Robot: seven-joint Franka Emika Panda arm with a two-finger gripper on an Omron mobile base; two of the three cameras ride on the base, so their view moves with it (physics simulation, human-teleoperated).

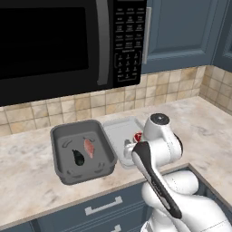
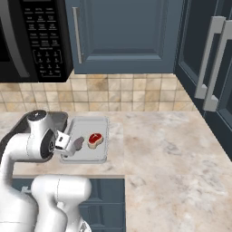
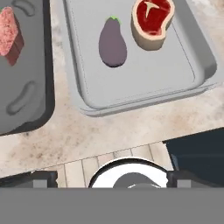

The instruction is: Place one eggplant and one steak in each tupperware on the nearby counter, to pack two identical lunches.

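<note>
On the beige counter (image 1: 27, 176) stand two tupperware side by side. The dark grey tub (image 1: 61, 136) holds a dark eggplant (image 1: 78, 157) and a pink steak (image 1: 89, 147). The pale grey tray (image 3: 144, 83) to its right holds a purple eggplant (image 3: 112, 42) and a red steak (image 3: 151, 17); both also show in the right base view as eggplant (image 2: 78, 143) and steak (image 2: 95, 139). My gripper (image 3: 111, 179) hangs open and empty over the counter's front edge, just short of the pale tray's near rim. In the left base view my arm hides much of that tray (image 1: 118, 131).
A black microwave (image 1: 59, 41) hangs above the tub, with blue-grey wall cabinets (image 2: 127, 36) beside it. A tall cabinet with silver handles (image 2: 213, 63) stands at the right. Drawer fronts (image 1: 103, 206) run below the counter. Bare worktop (image 2: 172, 149) stretches right of the tray.
</note>
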